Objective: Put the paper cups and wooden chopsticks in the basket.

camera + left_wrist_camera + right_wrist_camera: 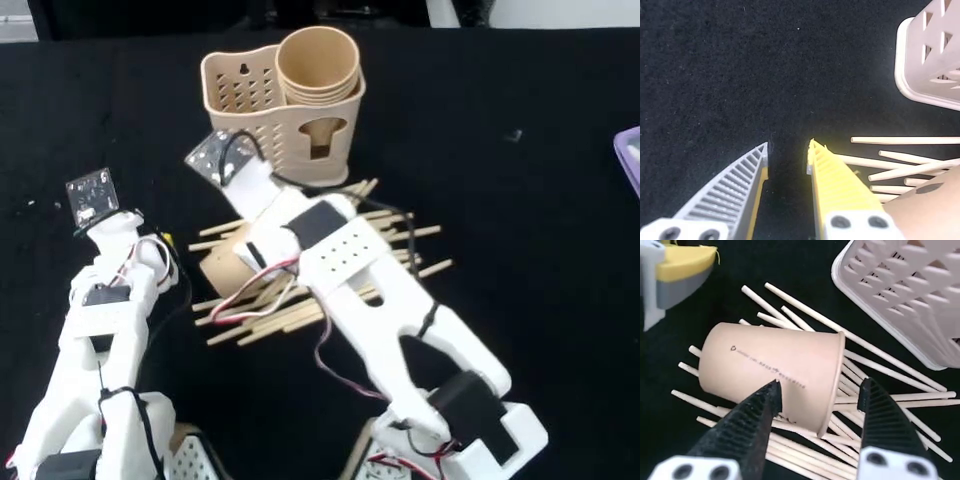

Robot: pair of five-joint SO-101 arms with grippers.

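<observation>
high view: the basket (235, 90) stands upright at the far side of the table (520, 250), with stacked cups (318, 62) in one compartment. one loose cup (222, 270) lies on its side on the scattered chopsticks (300, 312), near the basket's front. the right arm (350, 265) reaches over this pile. the left arm (105, 300) is beside it.

left wrist view: the left gripper (788, 145) is over bare table, jaws partly open with nothing between them. chopsticks (900, 157) lie just beside its yellow finger.

right wrist view: the right gripper (821, 385) is above the loose cup (775, 362), jaws wide and empty. one fingertip shows over the cup wall, the other past the rim. whether either touches cannot be told.

step in hand, as judged: pickup of the last cup. all chopsticks are outside the basket.

next move, as judged: lower the right gripper, pinch the wall at the rim lightly to avoid crushing, lift clear of the chopsticks, turn the cup upright and nest it in the stacked cups.
</observation>
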